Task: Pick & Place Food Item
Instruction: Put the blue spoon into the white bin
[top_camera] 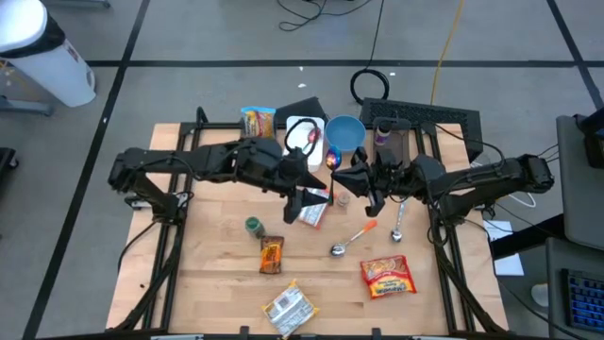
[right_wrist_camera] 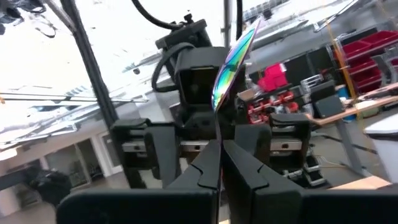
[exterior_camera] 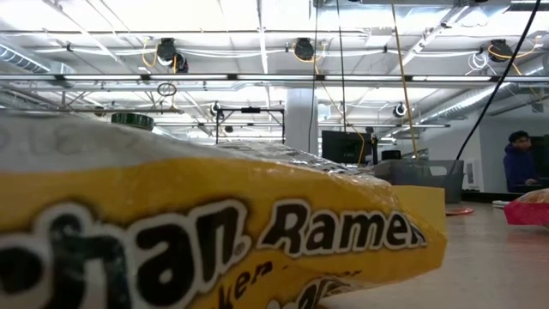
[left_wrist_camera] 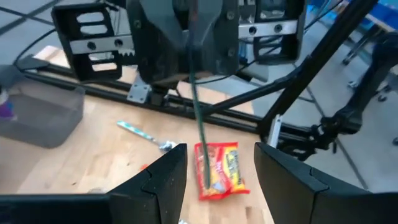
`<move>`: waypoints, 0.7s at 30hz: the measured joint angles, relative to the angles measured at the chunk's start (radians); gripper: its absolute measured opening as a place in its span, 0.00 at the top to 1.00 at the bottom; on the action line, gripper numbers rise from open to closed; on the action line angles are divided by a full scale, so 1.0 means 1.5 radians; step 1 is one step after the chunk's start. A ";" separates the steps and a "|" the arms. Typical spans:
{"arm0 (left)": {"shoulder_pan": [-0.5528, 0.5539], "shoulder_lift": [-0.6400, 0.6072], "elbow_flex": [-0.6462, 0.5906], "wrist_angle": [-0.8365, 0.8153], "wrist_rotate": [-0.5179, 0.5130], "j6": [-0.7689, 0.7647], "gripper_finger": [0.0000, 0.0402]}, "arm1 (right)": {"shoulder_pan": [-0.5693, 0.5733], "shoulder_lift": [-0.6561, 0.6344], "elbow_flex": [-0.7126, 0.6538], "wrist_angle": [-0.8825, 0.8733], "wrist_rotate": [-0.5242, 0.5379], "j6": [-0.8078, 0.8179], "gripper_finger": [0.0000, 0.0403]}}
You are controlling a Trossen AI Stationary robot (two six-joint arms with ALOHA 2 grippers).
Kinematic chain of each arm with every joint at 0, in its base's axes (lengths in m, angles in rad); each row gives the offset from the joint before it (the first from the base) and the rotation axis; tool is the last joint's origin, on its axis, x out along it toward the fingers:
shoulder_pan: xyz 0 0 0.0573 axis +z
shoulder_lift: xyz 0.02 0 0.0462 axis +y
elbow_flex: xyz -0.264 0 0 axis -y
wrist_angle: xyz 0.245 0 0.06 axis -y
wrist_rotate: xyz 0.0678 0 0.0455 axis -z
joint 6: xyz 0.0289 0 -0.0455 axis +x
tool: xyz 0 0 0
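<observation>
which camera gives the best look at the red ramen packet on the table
The high view: the red ramen packet lies flat and whole on the table, near the right front. The left wrist view shows it too, partly crossed by a thin edge in front. The low view catches only a red sliver at its right edge. The right wrist view misses it.

On the worktop (top_camera: 208, 283), a bowl (top_camera: 344, 132) and a snack bag (top_camera: 257, 121) sit by the far edge, the bag to the left. A ramen packet (top_camera: 388, 277) lies near the right edge, a spoon (top_camera: 351, 239) just left of it. Another packet (top_camera: 288, 307) lies at the near edge, a bar (top_camera: 272, 254) behind it.
</observation>
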 joint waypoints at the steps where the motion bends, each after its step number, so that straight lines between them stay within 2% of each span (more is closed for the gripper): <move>1: 0.002 0.001 0.000 0.001 0.005 -0.006 0.51 | 0.000 0.000 0.000 0.000 0.002 -0.003 1.00; 21: 0.015 0.058 -0.001 0.106 0.052 -0.039 0.51 | -0.003 0.000 0.000 0.033 0.004 -0.033 1.00</move>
